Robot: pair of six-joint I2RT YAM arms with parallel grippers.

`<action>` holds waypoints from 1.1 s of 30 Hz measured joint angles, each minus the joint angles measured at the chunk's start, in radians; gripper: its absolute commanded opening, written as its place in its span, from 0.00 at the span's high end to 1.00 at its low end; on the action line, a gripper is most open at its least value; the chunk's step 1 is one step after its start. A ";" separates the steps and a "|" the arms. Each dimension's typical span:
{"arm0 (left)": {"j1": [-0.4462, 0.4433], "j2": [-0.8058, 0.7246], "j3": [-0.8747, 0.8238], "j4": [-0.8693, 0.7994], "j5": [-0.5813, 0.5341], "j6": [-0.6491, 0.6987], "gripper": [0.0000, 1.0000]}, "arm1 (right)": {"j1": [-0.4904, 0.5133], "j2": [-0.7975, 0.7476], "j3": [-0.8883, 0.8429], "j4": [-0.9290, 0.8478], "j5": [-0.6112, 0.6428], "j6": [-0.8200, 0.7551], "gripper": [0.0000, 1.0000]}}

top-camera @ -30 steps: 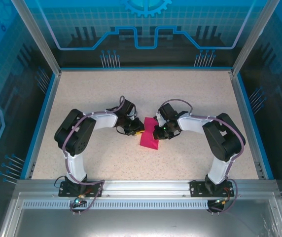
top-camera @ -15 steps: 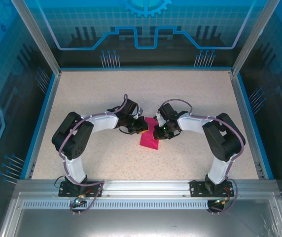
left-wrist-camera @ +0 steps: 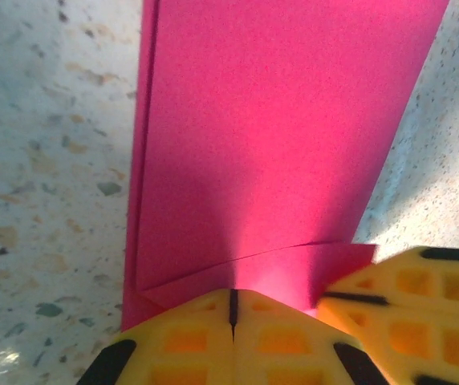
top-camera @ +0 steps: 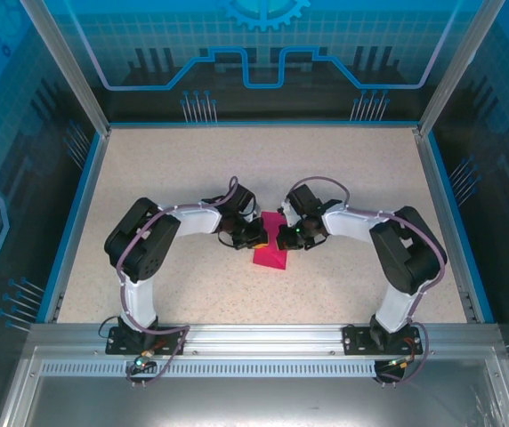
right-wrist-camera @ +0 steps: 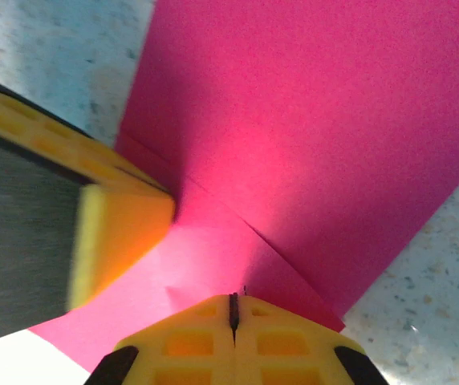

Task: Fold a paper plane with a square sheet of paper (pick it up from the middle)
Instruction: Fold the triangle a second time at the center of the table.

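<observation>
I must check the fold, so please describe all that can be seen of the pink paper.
The sheet of paper is thin, matt magenta and already folded: layered edges run along one side and a flap edge crosses the middle. It lies on the speckled table, near its middle. The left gripper and right gripper, both shut, sit at the paper's middle from opposite sides.

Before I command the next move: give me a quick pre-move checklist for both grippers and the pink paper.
1. Left gripper shut: ok.
2. Right gripper shut: ok.
3. Folded paper actually pinched by either gripper: cannot tell; both sit at its middle.
4. Clearance between the two grippers: not ok, they crowd the paper's middle.
5. Folded paper lying flat on the table: ok.
</observation>
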 measured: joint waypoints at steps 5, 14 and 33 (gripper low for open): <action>-0.008 0.000 0.008 -0.019 -0.024 0.016 0.98 | 0.008 -0.085 0.000 -0.008 0.000 -0.003 1.00; -0.014 0.001 0.017 -0.035 -0.042 0.018 0.98 | 0.090 -0.111 -0.005 -0.020 0.011 0.010 1.00; -0.017 0.001 0.021 -0.042 -0.062 -0.004 0.99 | 0.124 0.008 -0.006 -0.025 0.068 0.050 1.00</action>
